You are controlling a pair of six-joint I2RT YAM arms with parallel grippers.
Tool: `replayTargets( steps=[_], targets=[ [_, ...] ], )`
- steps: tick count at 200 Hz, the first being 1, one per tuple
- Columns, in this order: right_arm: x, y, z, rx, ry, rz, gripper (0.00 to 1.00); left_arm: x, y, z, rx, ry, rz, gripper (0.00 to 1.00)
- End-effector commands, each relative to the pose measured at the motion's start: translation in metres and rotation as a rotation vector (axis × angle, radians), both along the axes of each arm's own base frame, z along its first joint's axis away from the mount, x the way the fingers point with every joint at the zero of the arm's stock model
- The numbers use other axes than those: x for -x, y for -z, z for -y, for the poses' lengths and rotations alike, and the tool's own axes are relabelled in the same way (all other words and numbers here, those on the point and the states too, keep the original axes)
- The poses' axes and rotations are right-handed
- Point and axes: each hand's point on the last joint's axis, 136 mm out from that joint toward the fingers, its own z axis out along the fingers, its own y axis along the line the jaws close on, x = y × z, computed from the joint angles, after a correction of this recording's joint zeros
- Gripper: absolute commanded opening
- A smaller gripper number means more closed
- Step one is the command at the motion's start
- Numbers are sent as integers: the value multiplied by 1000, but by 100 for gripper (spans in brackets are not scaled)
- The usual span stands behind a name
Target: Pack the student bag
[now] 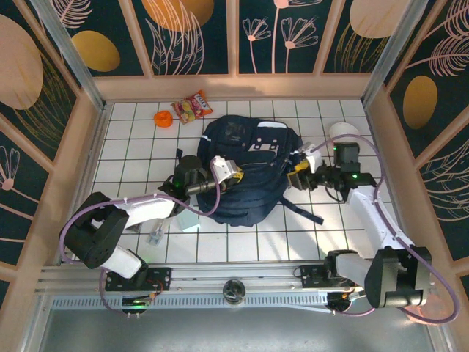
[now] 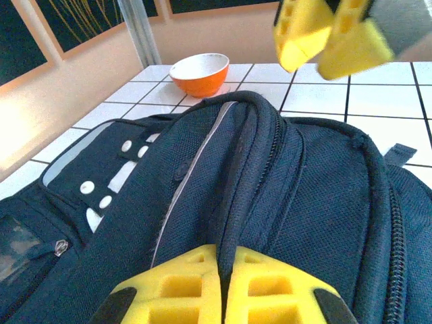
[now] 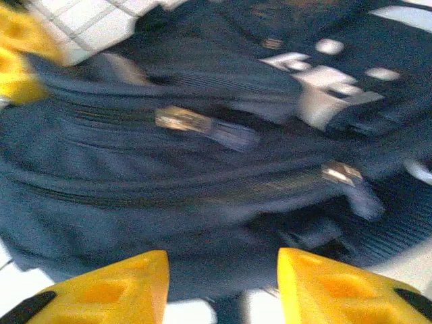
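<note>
The student bag [image 1: 253,198] lies flat on the middle of the white tiled desk [image 1: 293,242], between the two arms, front pocket up. The left tool [image 2: 221,273] sits over the middle of the bag with its yellow fingers pressed together; a dark ridge of the bag runs straight into the seam between them, so it seems to pinch the fabric there. The right tool [image 3: 223,273] hangs just beside the bag's right side, its fingers spread with nothing between them; that view is blurred. An orange bowl [image 2: 200,73] stands on the desk beyond the bag, a snack packet [image 1: 192,108] across the bag from it.
</note>
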Motion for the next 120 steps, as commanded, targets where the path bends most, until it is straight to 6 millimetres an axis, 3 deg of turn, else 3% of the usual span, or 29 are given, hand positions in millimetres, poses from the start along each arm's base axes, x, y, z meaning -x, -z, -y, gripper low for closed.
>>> replayTargets(
  steps=[1,39,69,120],
  targets=[
    [-21,15,22,129,43,76,52,4,-38,0,81,48,118,0],
    [-48,29,19,185,-43,173,56,14,-39,1,91,105,118,0],
    [-56,43,13,190,-136,171,56,23,-40,2,93,149,121,0],
    [-67,43,3,153,-221,218,57,29,-40,4,91,197,118,0]
  ],
)
